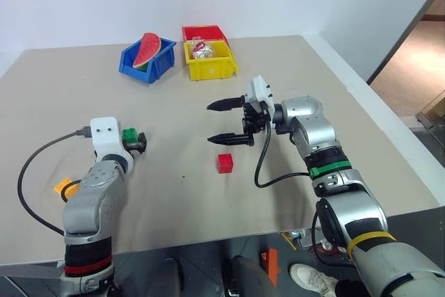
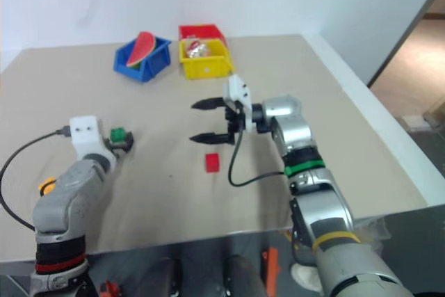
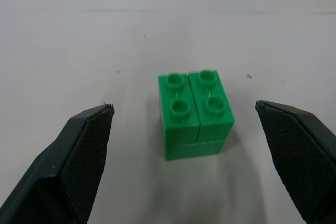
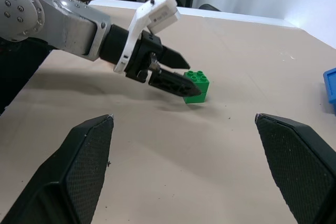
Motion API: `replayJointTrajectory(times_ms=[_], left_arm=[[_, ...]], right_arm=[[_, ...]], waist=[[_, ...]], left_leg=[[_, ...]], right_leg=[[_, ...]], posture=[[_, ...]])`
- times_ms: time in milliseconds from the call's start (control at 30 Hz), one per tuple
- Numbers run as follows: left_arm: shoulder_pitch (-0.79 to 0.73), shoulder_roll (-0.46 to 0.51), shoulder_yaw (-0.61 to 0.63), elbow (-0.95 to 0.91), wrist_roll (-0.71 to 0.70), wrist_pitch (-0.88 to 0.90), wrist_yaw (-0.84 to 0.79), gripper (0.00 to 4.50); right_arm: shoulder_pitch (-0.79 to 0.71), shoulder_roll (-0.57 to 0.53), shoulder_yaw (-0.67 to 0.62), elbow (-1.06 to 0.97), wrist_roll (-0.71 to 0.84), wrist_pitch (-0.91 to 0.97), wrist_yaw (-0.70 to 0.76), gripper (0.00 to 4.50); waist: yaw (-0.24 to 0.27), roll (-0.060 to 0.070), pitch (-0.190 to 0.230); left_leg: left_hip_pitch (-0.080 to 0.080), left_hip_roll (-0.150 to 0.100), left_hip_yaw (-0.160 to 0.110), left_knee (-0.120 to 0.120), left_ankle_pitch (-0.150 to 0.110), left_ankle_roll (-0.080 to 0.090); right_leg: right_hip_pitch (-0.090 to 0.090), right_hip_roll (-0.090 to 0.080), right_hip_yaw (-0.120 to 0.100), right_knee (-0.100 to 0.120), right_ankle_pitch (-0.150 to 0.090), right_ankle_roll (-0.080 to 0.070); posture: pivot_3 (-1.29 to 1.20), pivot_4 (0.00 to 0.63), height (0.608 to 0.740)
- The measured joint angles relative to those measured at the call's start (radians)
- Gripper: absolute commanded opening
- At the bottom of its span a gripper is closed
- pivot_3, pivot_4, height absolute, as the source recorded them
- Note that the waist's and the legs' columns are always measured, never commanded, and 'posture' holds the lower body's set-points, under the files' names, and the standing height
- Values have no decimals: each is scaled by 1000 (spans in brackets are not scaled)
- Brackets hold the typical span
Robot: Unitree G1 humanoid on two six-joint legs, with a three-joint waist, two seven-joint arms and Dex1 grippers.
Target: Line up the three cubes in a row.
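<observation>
Green cube, studded glossy plastic, sits between the left gripper's spread textured fingers; right gripper gapes wide too.

Green cube glossy plastic; table matt; claw fingers textured black.

Both arms were silver-grey metal with black joints. The left arm wore a red band, the right arm green and yellow bands. Each wrist bore a white camera block and a black cable, and each end effector had black textured fingers.
</observation>
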Motion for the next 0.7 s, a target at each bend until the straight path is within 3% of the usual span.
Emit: replayJointTrajectory(times_ms=[33, 133, 367, 700], left_arm=[[-1, -5, 2, 3, 1, 0, 2, 4500], [-2, -3, -5, 17, 10, -2, -7, 3681], [-16, 13, -28, 28, 47, -12, -20, 1286], [-20, 55, -65, 32, 57, -15, -96, 1266]], right_arm=[[0, 0, 0, 0, -1, -2, -1, 4482], [0, 0, 0, 0, -3, -5, -11, 4500], [5, -2, 0, 0, -4, -10, -14, 4500], [6, -2, 0, 0, -6, -23, -14, 4500]], waist=[[0, 0, 0], [0, 0, 0], [0, 0, 0], [0, 0, 0]], left_leg=[[0, 0, 0, 0, 0, 0], [0, 0, 0, 0, 0, 0], [0, 0, 0, 0, 0, 0], [0, 0, 0, 0, 0, 0]], right_leg=[[0, 0, 0, 0, 0, 0], [0, 0, 0, 0, 0, 0], [0, 0, 0, 0, 0, 0], [0, 0, 0, 0, 0, 0]], posture=[[0, 150, 740], [0, 150, 740], [0, 150, 740], [0, 150, 740]])
